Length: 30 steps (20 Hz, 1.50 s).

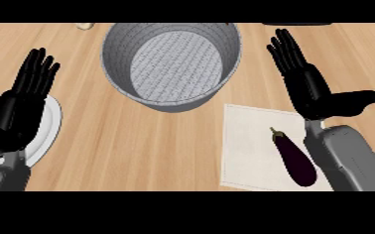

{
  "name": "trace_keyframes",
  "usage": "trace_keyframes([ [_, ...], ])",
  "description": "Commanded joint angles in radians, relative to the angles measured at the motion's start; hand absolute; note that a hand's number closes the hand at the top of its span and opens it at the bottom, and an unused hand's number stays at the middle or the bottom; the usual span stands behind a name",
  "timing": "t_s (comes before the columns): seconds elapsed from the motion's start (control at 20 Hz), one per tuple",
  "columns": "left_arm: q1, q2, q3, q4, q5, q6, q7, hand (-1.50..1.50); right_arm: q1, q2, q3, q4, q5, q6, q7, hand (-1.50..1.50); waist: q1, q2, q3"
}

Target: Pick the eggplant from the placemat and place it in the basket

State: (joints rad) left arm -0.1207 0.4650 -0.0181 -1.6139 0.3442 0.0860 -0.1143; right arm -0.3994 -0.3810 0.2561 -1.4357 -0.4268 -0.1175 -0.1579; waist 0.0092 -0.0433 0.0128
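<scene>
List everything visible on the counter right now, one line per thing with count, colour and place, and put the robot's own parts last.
Woven round grey basket: one, grey, top centre of the counter, nothing in it.
Long dark purple eggplant: one, dark purple with a small stem, lying on the placemat at lower right.
Pale square cloth placemat: one, off-white, right of centre, below the basket.
Round white plate: one, white, left edge, partly hidden by the left hand.
Small pale object: one, cream, top edge left of the basket; too cut off to identify.
Dark object: one, black, top edge at right; only a sliver shows.
Wooden counter: one, light brown.
Left hand: black, open, left.
Right hand: black, open, above the eggplant.
</scene>
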Motion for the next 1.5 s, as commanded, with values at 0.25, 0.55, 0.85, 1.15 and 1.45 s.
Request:
trace_keyframes([
  [0.25, 0.19, 0.133, -0.051, 0.211, -0.206, 0.074, 0.183, 0.0, 0.022, 0.009, 0.159, -0.434, 0.205, 0.074, -0.367, 1.5, -0.078, 0.006, -0.007],
  [0.55, 0.249, 0.115, -0.058, 0.245, -0.194, 0.088, 0.228, 0.0, 0.063, -0.07, 0.034, -0.462, 0.55, -0.223, -0.495, -1.5, -0.2, -0.028, -0.008],
  [0.85, 0.307, 0.114, -0.021, 0.283, -0.201, 0.15, 0.248, 0.0, 0.327, -0.078, -0.142, -0.453, 0.736, -0.525, -0.469, -1.5, -0.329, -0.023, -0.009],
  [1.15, 0.334, 0.107, -0.02, 0.251, -0.209, 0.173, 0.248, 0.0, 0.706, -0.173, -0.088, -0.445, 0.971, -0.549, -0.465, -1.5, -0.307, -0.001, -0.02],
  [1.45, 0.327, 0.086, -0.055, 0.218, -0.245, 0.199, 0.249, 0.0, 1.044, -0.186, -0.056, -0.526, 1.201, -0.672, -0.521, -1.5, -0.25, 0.011, -0.018],
])
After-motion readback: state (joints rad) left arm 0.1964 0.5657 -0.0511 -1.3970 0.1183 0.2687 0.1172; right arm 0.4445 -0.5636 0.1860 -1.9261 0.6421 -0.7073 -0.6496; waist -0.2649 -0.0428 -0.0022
